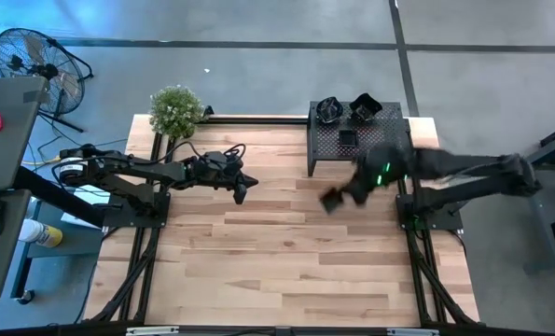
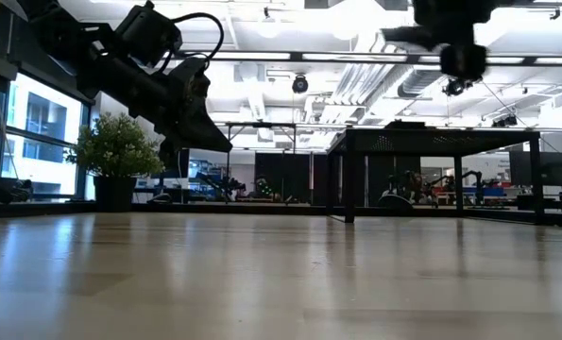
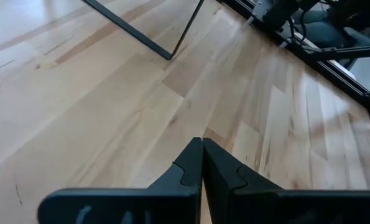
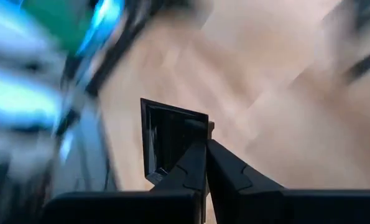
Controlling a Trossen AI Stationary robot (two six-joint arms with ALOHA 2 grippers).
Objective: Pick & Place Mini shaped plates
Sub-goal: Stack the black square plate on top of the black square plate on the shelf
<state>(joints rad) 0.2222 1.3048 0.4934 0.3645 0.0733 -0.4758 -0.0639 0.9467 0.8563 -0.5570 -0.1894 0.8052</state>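
Note:
My right gripper [image 1: 338, 198] hovers over the table just in front of the black perforated stand [image 1: 326, 149], shut on a small square glossy black plate [image 4: 166, 140], which shows as a dark square [image 1: 330, 200] in the high view. Three more mini plates sit on the stand's top: a round wavy one [image 1: 328, 109], an angular one [image 1: 366, 107] and a small square one [image 1: 348, 137]. My left gripper [image 1: 241, 191] hangs shut above the table's left-middle, touching nothing. My right gripper pinches the square plate by its rim [image 4: 194, 127] between the two fingertips. The plate is lifted clear of the table and stands tilted, its hollow face open to the wrist camera.
A green bushy plant [image 1: 175, 110] stands at the table's far left corner. The stand takes up the far right part of the table. Bare wood [image 1: 286, 261] stretches across the middle and near side. A floor fan [image 1: 39, 65] stands off the table to the left.

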